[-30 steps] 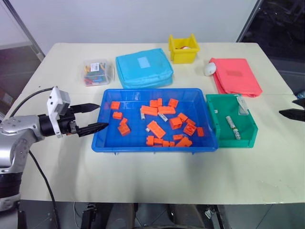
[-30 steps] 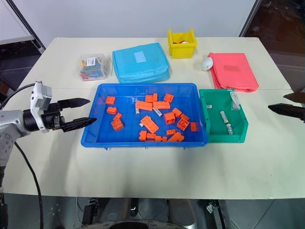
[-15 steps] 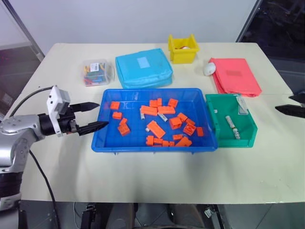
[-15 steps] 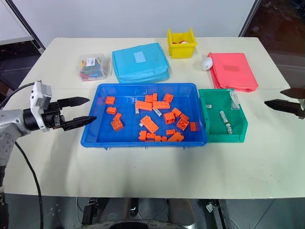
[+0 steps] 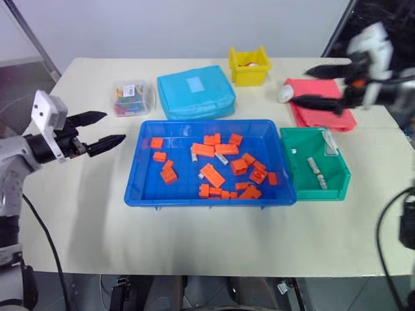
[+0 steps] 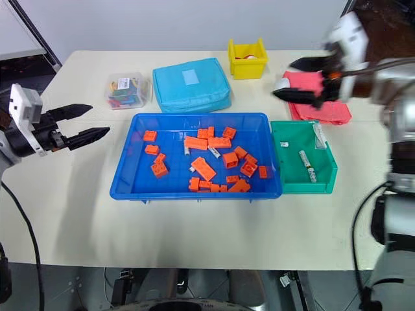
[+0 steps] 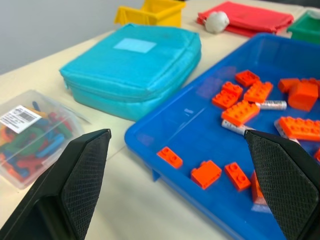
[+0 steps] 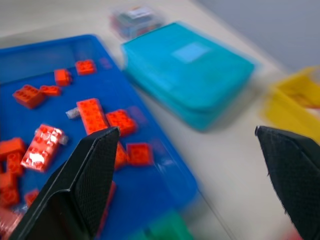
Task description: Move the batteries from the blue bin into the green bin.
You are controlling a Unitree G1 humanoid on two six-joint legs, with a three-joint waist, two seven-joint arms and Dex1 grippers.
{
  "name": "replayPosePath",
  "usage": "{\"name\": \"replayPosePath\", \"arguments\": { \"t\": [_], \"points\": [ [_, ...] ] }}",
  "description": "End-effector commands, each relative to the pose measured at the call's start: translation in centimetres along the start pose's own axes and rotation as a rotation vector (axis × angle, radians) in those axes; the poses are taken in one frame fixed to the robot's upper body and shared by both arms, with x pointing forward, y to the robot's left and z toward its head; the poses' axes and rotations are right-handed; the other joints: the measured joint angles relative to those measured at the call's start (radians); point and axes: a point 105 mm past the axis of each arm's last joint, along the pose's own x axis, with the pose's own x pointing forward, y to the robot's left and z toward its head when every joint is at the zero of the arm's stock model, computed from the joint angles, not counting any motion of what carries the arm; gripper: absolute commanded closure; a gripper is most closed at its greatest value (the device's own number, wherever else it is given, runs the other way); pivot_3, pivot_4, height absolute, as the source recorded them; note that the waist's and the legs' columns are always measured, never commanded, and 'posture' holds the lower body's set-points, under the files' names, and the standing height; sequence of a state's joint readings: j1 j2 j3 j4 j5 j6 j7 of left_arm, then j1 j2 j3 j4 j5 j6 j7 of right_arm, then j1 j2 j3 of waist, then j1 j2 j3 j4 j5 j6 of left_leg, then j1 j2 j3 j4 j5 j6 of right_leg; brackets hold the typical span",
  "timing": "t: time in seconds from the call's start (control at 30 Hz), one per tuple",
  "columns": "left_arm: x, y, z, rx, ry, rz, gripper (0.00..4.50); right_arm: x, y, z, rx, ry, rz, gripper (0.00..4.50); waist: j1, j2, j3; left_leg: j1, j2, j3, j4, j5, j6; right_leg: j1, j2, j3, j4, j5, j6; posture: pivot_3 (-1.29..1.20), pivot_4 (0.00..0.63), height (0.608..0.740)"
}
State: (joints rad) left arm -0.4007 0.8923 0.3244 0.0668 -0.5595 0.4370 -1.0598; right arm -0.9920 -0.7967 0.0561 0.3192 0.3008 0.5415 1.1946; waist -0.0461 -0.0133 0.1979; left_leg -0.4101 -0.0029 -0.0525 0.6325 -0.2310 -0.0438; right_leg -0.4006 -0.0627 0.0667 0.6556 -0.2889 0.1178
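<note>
Overhead, the blue bin (image 5: 211, 194) is sitting at the middle of the table, holding orange blocks (image 5: 212, 175) and a few batteries (image 5: 221, 158) near its centre, while the green bin (image 5: 314, 189) is standing just beside its right wall with some batteries already lying inside. The right gripper (image 5: 320, 86) is hanging wide open and empty above the far right of the table, over the red pouch (image 5: 324, 107) beyond the green bin; the left gripper (image 5: 98, 128) is hovering open and empty just left of the blue bin. Through the left wrist view, three batteries (image 7: 272, 105) are lying among blocks in the bin's far half, with the light-blue pouch (image 7: 135, 70) beyond the rim. Through the right wrist view, the spread fingers (image 8: 92, 170) are framing the blue bin's far right corner. Judging from this, the next reach is calling for a descent straight over one battery, jaws straddling its length and staying clear of neighbouring blocks.
</note>
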Motion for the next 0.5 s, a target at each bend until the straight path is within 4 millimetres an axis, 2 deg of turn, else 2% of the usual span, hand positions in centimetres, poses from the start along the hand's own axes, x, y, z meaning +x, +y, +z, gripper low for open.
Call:
{"name": "replayPosePath", "arguments": {
  "t": [0.03,0.2,0.4,0.5],
  "points": [
    [0.0,-1.3,1.1,0.018,-0.039,-0.03,0.0,1.9,0.3,0.8,-0.074,-0.007,0.004,0.04,0.003,0.0,0.0,-0.001,0.0,0.0,0.0,0.0,0.0,-0.003,0.0,0.0,0.002,0.0,0.0,0.0,0.15,0.74],
    [0.7,-4.0,0.1,-0.018,-0.041,-0.068,0.0,8.5,1.9,-0.4,-0.09,0.015,0.041,0.04,0.0,-0.001,0.0,-0.006,-0.001,-0.001,0.002,0.001,-0.001,-0.009,-0.001,0.0,0.007,0.0,0.0,0.0,0.15,0.74],
    [0.7,-5.2,-0.3,-0.03,-0.041,-0.058,0.0,12.6,4.2,-0.6,-0.149,0.061,0.091,0.04,-0.001,-0.001,0.0,-0.006,-0.001,-0.002,0.002,0.002,-0.004,-0.01,0.0,0.0,0.01,0.0,-0.001,0.0,0.15,0.74],
    [0.6,-5.4,-0.3,-0.034,-0.045,-0.049,0.0,13.6,5.3,-1.4,-0.18,0.096,0.137,0.04,0.0,-0.002,-0.001,-0.006,-0.001,-0.002,0.002,0.002,-0.004,-0.009,0.0,0.0,0.009,0.001,-0.001,0.0,0.15,0.74]
  ]
}}
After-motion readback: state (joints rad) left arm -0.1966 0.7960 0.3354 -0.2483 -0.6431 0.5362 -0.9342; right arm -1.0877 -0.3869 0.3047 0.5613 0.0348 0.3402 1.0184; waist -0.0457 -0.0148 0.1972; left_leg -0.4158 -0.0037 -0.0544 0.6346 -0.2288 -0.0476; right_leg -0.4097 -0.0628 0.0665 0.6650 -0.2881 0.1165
